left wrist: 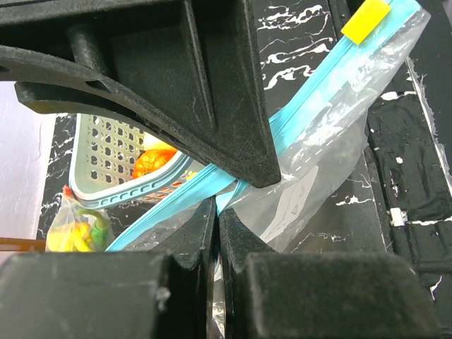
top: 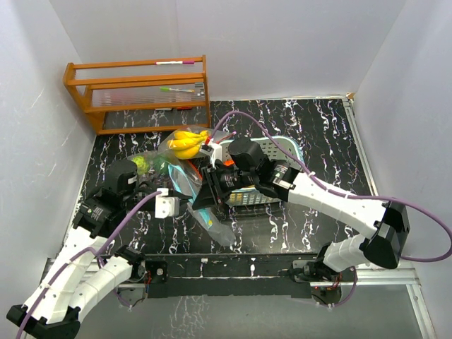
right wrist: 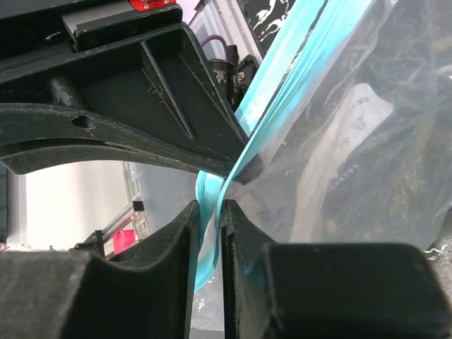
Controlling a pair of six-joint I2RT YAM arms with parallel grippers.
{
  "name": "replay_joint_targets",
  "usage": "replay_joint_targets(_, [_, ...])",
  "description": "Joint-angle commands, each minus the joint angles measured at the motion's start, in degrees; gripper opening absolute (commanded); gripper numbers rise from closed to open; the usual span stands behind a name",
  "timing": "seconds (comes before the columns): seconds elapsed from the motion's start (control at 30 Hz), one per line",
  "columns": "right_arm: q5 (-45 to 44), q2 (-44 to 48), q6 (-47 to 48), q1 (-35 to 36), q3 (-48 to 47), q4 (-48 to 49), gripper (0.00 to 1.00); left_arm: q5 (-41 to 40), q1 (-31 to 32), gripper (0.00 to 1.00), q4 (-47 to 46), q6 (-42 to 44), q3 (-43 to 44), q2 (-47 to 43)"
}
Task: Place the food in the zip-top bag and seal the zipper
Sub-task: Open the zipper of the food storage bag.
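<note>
One piece of print in sight is a pale panel [right wrist: 339, 148] on the clear film of the zip-top bag [left wrist: 332, 120], and its lettering is too faint and small to read; a plain yellow tab [left wrist: 364, 20] sits at one end of the light blue zipper [left wrist: 311, 99] and carries no writing. The left tool [left wrist: 217, 212] is closed to a thin slit, its two dark fingers pinching the blue zipper strip between them. The right tool [right wrist: 210, 212] is likewise narrowed to a sliver, with the same strip running up through the gap and touching both fingers. The bag hangs between the two tools over the middle of the counter [top: 318, 127], a little toward its near edge. Yellow bananas [top: 189, 143] lie toward the far edge, left of centre, with a green fruit [top: 143, 164] nearer the left edge; both look wrapped in clear film, though whether it is the same bag cannot be told. An orange [left wrist: 152, 161] rests in a pale perforated basket [left wrist: 106, 162] just behind the bag. A wooden rack [top: 138, 92] stands at the far left corner.
</note>
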State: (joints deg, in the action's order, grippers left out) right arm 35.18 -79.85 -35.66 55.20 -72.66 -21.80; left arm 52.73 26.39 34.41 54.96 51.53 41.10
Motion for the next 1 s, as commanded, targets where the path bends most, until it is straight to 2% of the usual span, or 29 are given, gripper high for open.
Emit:
replay_joint_targets(0.0, [-7.79, 2.29, 1.78, 0.21, -0.3, -0.13, 0.15, 2.08, 0.33, 0.0, -0.27, 0.84, 1.07, -0.82])
replay_joint_targets(0.17, [-18.32, 4.12, 3.42, -0.09, -0.81, -4.12, 0.13, 0.88, 0.33, 0.0, 2.07, 1.11, 1.86, -1.88])
replay_joint_targets(0.3, [-21.88, 5.39, 3.57, -1.03, -0.14, -3.68, 0.13, -0.11, 0.33, 0.0, 3.69, 0.59, 1.93, -3.31])
replay_joint_targets(0.57, [-20.55, 5.99, 1.29, -2.2, 2.54, 2.51, 0.13, 0.63, 0.33, 0.0, 4.17, -0.03, 1.28, -4.63])
replay_joint_targets(0.8, [-14.27, 3.29, 0.12, -2.25, 2.12, 7.59, 0.14, 1.58, 0.33, 0.0, 2.8, -0.07, 0.54, -4.41])
replay_joint_targets(0.87, [-11.9, 2.89, -0.06, -2.21, 1.78, 9.22, 0.19, 1.46, 0.33, 0.0, 2.16, -0.09, 0.05, -4.29])
replay_joint_targets(0.97, [-10.6, 3.13, -1.1, -2.25, 1.39, 10.39, 0.37, 1.02, 0.33, 0.0, 1.87, -0.03, -0.65, -3.89])
